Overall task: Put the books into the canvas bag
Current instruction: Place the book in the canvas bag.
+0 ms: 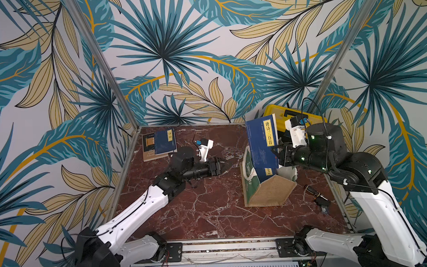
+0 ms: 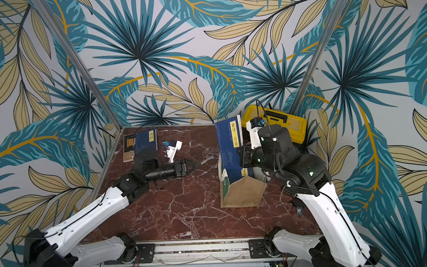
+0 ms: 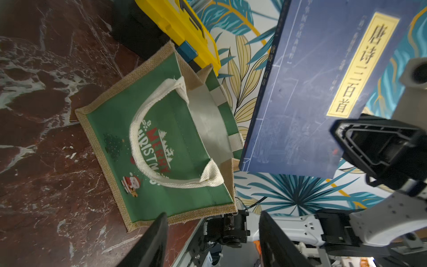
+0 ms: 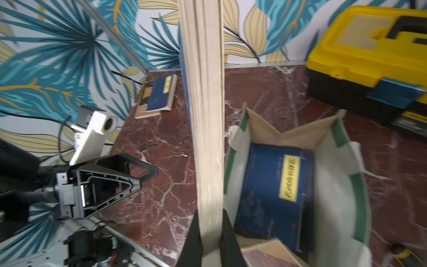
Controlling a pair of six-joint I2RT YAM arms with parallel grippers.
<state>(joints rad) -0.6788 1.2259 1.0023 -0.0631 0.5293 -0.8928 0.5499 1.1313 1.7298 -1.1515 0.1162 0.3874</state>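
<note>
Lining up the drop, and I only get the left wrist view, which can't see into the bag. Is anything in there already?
Observer: Yes. The right wrist view shows a navy book with a yellow label lying flat on the bottom of the canvas bag.
Operator: How many books are out on the table?
Observer: Two, in both top views: a second navy book lies on a black-and-tan book at the far left corner of the table.
Operator: How is the right grip?
Observer: In the right wrist view the right gripper is shut on the held navy book, with its page edge between both fingers.
</note>
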